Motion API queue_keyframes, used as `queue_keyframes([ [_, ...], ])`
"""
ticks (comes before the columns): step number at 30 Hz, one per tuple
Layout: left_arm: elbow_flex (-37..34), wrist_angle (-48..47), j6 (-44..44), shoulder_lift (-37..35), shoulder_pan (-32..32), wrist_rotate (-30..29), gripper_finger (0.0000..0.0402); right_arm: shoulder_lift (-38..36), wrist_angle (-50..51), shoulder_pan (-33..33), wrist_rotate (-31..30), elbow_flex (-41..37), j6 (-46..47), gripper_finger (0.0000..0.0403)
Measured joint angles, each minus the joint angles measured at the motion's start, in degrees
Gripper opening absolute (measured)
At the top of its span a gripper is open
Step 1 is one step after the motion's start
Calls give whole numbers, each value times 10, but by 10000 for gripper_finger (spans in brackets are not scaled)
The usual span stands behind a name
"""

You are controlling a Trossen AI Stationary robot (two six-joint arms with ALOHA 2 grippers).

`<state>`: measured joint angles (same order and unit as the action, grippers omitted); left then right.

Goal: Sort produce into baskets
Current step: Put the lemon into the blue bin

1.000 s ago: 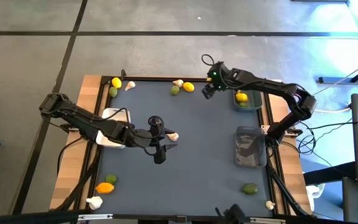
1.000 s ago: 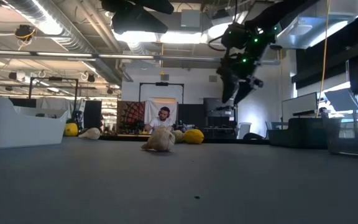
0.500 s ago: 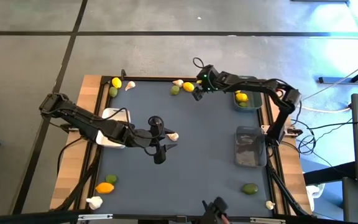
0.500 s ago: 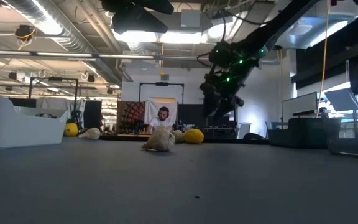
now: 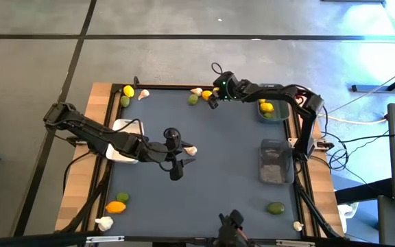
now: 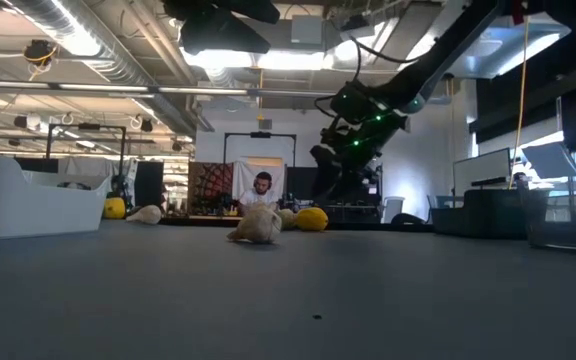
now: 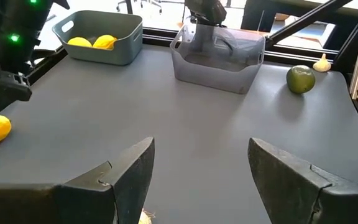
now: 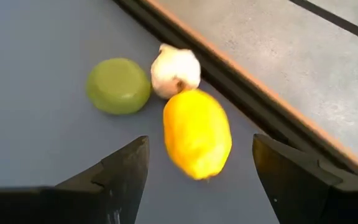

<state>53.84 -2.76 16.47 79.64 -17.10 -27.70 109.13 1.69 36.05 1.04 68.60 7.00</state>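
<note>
High view: right gripper [image 5: 212, 100] hangs at upper centre of the frame, jaws spread wide, holding nothing, just beside a lemon [image 5: 206, 95]. In the right wrist view that lemon [image 8: 197, 133] sits between the two dark fingers [image 8: 114, 182], not touched; its long axis runs nearly up-down in that frame, tilted a little to the right at the bottom. A garlic bulb [image 8: 175, 70] touches its upper end, a lime [image 8: 118, 86] lies just beside the garlic to the left.

Left gripper [image 5: 182, 162] sits at centre of the high view, jaws wide, nothing held. A second garlic bulb [image 5: 190, 150] lies just beside it, to the upper right.

Baskets in the high view: blue-grey bin [image 5: 260, 114] at upper right with two lemons inside; dark grey bin [image 5: 276, 164] at right, below it; white bin [image 5: 125, 126] at left, partly under the left arm.

Loose produce in the high view:
- upper left corner of the mat: lemon, lime, garlic in a cluster [image 5: 129, 95]
- lower left: lemon [image 5: 116, 206] with long axis left-right, lime just above it, garlic [image 5: 104, 222] below
- lower right: lime [image 5: 275, 207], garlic [image 5: 297, 225] near the corner

Low view: a person [image 6: 262, 190] sits in the room beyond the table.
</note>
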Motion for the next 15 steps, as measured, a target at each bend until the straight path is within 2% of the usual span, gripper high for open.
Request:
queue_keyframes([
  [15,0,0,-4,0,4,0,255,20,-49,37,46,0,18,282],
])
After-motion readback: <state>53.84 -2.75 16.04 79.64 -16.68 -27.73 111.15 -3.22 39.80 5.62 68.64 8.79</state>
